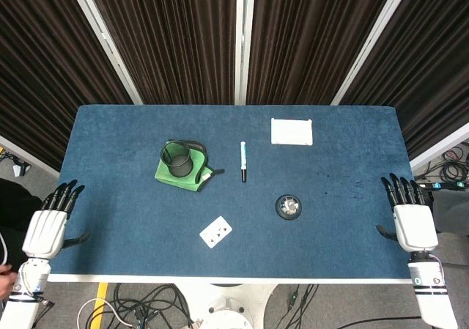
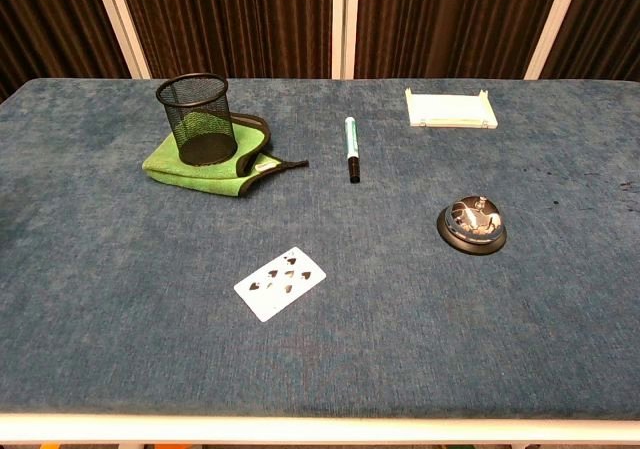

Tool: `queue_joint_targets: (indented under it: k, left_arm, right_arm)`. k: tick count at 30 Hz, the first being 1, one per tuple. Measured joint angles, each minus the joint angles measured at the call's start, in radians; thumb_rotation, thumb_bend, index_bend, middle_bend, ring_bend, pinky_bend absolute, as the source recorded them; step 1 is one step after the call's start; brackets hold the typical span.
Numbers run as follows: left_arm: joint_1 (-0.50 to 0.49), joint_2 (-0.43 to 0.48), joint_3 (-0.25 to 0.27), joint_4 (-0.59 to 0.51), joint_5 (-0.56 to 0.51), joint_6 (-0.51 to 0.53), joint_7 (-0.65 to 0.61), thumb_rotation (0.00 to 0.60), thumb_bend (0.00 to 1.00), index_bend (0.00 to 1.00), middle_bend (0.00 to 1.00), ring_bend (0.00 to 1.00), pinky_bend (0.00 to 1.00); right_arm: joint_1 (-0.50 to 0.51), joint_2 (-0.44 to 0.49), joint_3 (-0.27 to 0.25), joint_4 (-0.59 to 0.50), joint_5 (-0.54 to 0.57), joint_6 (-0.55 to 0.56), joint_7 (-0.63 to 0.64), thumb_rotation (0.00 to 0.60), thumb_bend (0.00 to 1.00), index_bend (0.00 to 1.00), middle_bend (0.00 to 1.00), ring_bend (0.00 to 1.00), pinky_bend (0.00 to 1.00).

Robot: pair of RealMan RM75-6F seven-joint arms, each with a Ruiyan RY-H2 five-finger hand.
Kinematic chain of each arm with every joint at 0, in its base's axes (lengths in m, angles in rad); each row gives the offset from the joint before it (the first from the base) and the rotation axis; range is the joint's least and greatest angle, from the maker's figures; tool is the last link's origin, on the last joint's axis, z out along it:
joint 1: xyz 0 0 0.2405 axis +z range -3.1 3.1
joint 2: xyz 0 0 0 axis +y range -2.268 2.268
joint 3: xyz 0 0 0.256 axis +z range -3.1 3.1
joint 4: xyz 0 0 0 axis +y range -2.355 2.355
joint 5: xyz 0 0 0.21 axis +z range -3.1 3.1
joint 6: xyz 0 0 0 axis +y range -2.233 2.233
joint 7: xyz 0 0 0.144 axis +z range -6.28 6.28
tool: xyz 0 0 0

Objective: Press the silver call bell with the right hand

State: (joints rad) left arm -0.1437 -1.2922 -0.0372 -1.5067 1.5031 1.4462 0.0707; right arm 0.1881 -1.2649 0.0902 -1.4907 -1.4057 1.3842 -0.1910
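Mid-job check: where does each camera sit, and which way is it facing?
Head view: high, looking steeply down on the blue felt table; left hand and right hand rest at its sides.
Chest view: lower, looking across the table toward the curtains; no hands show.
Shared: silver call bell, black mesh cup.

Playing card [image 2: 281, 283]: black spade pips, count unclear. No other readable text.

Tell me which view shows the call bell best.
Chest view: the call bell is closer and seen from the side, so its silver dome and dark base stand out. Head view shows it smaller, straight from above, as a dark ring with shiny centre.
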Motion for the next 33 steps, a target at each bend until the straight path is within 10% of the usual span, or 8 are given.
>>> queue_joint_targets:
  k: [9, 13, 16, 21, 33]
  left_arm:
    - [-0.002, 0.004, -0.005, -0.007, -0.002, 0.001, -0.003, 0.6, 0.03, 0.09, 0.01, 0.0, 0.16]
    - [0.002, 0.005, 0.002, -0.008, -0.002, 0.002, 0.002, 0.6, 0.03, 0.09, 0.01, 0.0, 0.16]
    - [0.005, 0.006, 0.001, -0.006, -0.004, 0.006, -0.003, 0.6, 0.03, 0.09, 0.01, 0.0, 0.16]
    - [0.004, 0.008, -0.002, -0.013, -0.008, 0.004, -0.004, 0.6, 0.03, 0.09, 0.01, 0.0, 0.16]
    - [0.026, 0.03, 0.001, 0.001, -0.002, 0.04, -0.029, 0.6, 0.03, 0.09, 0.01, 0.0, 0.16]
  right_arm:
    - [0.005, 0.002, -0.007, -0.012, -0.019, -0.007, -0.013, 0.6, 0.1, 0.0, 0.0, 0.0, 0.0]
    - [0.009, -0.005, -0.014, -0.007, -0.043, -0.005, -0.012, 0.6, 0.68, 0.0, 0.05, 0.05, 0.06]
    - [0.011, -0.033, -0.015, 0.025, -0.073, 0.025, -0.023, 0.6, 0.98, 0.0, 0.51, 0.54, 0.57]
    - [0.021, -0.072, -0.034, 0.06, -0.117, 0.022, -0.036, 0.6, 1.0, 0.0, 0.87, 0.83, 0.75]
    - [0.1, -0.202, -0.095, 0.138, -0.223, -0.095, -0.134, 0.6, 1.0, 0.0, 0.9, 0.86, 0.76]
